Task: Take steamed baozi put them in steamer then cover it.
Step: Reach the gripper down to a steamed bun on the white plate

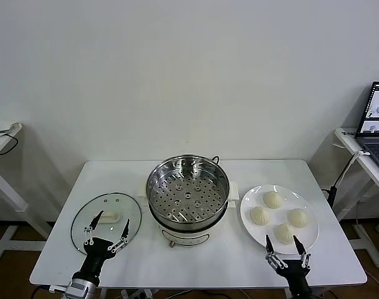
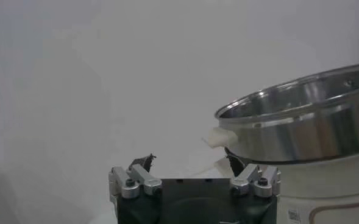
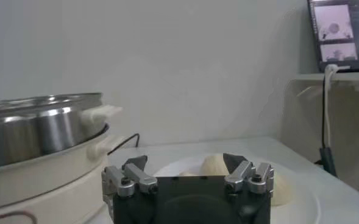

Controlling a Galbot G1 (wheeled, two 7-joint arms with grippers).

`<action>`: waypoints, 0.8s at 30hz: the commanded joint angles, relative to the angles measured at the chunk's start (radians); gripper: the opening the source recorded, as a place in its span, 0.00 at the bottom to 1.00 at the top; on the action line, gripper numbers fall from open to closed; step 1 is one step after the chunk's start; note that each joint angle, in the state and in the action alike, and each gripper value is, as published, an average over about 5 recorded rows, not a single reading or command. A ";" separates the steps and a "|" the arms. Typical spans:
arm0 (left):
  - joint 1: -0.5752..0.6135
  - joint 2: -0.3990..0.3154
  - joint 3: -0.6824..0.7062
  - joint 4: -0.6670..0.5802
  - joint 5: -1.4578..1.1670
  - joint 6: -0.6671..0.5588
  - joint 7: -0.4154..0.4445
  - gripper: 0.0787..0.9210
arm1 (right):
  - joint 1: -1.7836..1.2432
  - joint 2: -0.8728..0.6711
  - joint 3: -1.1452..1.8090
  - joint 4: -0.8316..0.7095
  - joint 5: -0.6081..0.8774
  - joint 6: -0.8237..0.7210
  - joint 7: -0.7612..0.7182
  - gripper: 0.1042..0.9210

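Note:
The steamer (image 1: pixel 187 196), a shiny steel pot with a perforated tray, stands uncovered and empty at the middle of the white table; it also shows as steamer (image 2: pixel 307 119) and steamer (image 3: pixel 39 125). Its glass cover (image 1: pixel 90 218) with a cream handle lies flat to the left. Several steamed baozi (image 1: pixel 272 199) sit on a white plate (image 1: pixel 252 233) to the right. My left gripper (image 1: pixel 113 219) (image 2: pixel 189 161) hovers open over the cover's near side. My right gripper (image 1: pixel 282 239) (image 3: pixel 185 161) is open at the plate's near edge, with a baozi (image 3: pixel 213 164) just ahead of it.
The table's front edge (image 1: pixel 196 277) lies just under both wrists. A side desk with an open laptop (image 1: pixel 378 118) stands at the far right, and another desk (image 1: pixel 2 140) at the far left. A black cable (image 3: pixel 127 141) runs behind the steamer.

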 commanded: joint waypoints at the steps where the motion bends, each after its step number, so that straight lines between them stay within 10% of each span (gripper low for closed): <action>1: 0.002 0.000 0.000 -0.004 0.002 -0.002 -0.001 0.88 | 0.132 -0.041 0.037 0.005 0.018 -0.108 0.083 0.88; 13: 0.019 -0.005 0.002 -0.023 0.010 -0.013 -0.001 0.88 | 0.821 -0.312 -0.204 -0.508 0.255 -0.254 -0.016 0.88; 24: 0.014 0.000 0.002 -0.018 0.010 -0.010 -0.004 0.88 | 1.167 -0.544 -0.519 -0.908 0.048 -0.253 -0.978 0.88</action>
